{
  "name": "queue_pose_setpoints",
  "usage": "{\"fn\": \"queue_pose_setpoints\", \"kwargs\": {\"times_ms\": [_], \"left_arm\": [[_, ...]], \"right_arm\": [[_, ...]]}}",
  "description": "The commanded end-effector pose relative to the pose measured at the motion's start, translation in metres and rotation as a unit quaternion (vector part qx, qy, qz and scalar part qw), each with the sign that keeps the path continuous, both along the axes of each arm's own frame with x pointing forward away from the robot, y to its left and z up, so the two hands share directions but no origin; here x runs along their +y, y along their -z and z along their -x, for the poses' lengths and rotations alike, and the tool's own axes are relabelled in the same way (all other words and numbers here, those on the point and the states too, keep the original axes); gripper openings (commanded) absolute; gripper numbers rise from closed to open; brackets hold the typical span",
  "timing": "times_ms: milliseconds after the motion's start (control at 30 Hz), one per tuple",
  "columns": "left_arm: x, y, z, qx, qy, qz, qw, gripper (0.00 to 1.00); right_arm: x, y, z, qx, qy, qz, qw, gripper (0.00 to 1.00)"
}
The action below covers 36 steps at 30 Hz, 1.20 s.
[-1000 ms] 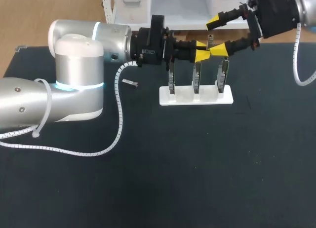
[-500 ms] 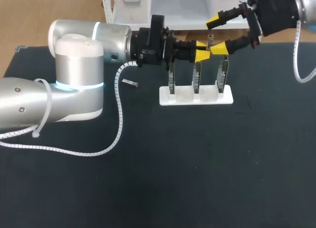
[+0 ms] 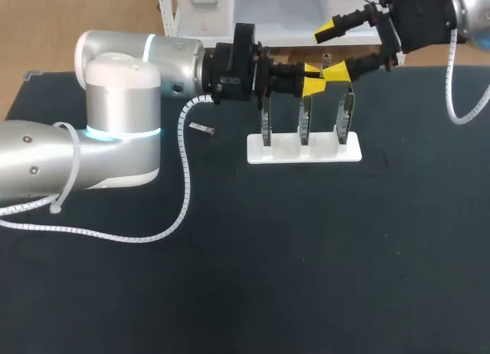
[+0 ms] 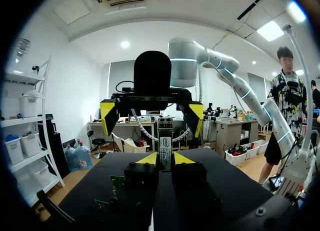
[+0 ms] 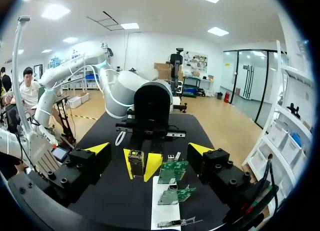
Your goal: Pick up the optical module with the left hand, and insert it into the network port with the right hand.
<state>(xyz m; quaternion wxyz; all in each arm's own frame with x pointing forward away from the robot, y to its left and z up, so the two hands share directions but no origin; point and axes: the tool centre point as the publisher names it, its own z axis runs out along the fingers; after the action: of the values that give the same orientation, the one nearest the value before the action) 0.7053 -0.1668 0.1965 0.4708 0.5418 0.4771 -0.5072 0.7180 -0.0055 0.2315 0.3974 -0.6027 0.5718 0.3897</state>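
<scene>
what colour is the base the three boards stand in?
White. The stand base shows best in the head view, against the dark table.

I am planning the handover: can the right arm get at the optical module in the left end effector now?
Probably yes. The open right end effector faces the optical module, whose upper part stands bare above the tips of the left end effector. Nothing shows between them.
</scene>
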Motion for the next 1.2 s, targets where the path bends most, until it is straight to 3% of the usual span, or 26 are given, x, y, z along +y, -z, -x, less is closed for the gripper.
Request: {"fn": "queue_pose_setpoints", "kwargs": {"times_ms": [33,567,600,633,667,1200], "left_arm": [[-0.0002,0.0004,-0.0019,0.0,0.003,0.0,1.0,0.0],[-0.0002,0.0004,-0.0019,0.0,0.003,0.0,1.0,0.0],[-0.0002,0.0004,-0.0019,0.0,0.003,0.0,1.0,0.0],[-0.0002,0.0004,-0.0019,0.0,0.003,0.0,1.0,0.0],[-0.0002,0.0004,-0.0019,0.0,0.003,0.0,1.0,0.0],[-0.0002,0.0004,-0.0019,0.0,0.003,0.0,1.0,0.0]], "right_arm": [[-0.0004,0.0024,-0.0024,0.003,-0.001,-0.001,1.0,1.0],[0.0014,0.0053,-0.0023,0.02,0.001,-0.009,1.0,1.0],[0.0014,0.0053,-0.0023,0.02,0.001,-0.009,1.0,0.71],[0.0014,0.0053,-0.0023,0.02,0.001,-0.009,1.0,0.23],[0.0014,0.0053,-0.0023,0.02,0.001,-0.009,1.0,0.0],[0.0014,0.0053,-0.0023,0.02,0.001,-0.009,1.0,0.0]]}}
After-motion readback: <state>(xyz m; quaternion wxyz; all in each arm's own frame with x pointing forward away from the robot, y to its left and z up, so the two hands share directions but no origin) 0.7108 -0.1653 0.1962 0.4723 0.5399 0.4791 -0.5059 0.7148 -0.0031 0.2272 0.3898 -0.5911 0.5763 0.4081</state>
